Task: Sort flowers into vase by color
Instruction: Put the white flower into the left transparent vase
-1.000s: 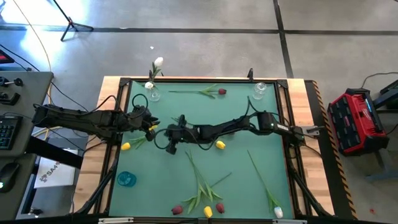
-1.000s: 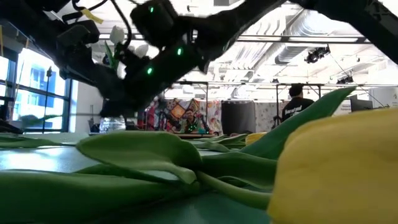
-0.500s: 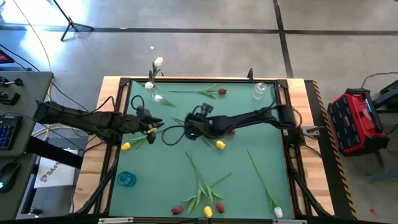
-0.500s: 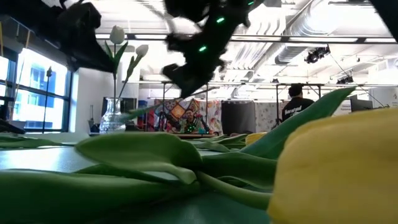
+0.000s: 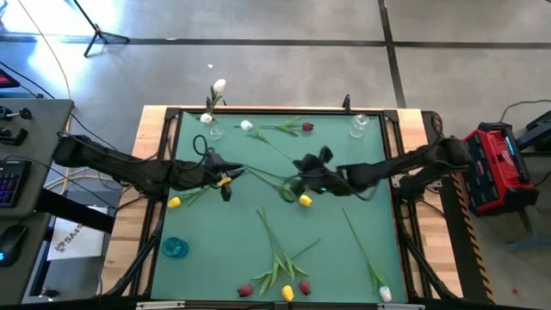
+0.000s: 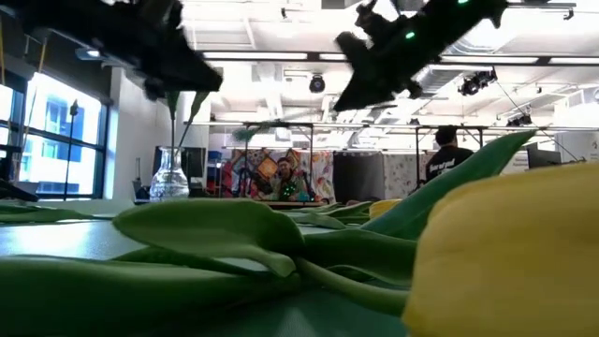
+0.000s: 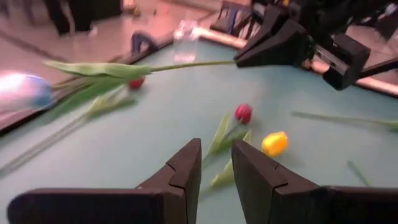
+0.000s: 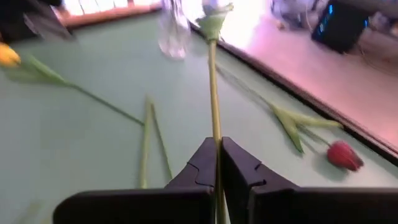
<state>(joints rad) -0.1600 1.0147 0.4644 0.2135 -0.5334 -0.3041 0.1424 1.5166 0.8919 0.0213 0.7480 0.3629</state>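
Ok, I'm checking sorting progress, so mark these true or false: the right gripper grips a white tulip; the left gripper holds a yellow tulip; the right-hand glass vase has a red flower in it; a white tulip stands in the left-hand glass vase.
1. The right gripper is shut on the held white tulip's stem. True.
2. The left gripper holds a yellow tulip. False: nothing sits between its fingers; a yellow tulip lies on the mat nearby.
3. The right-hand glass vase holds a red flower. False: it looks empty; a red tulip lies on the mat beside it.
4. A standing white tulip is in the left-hand glass vase. True.
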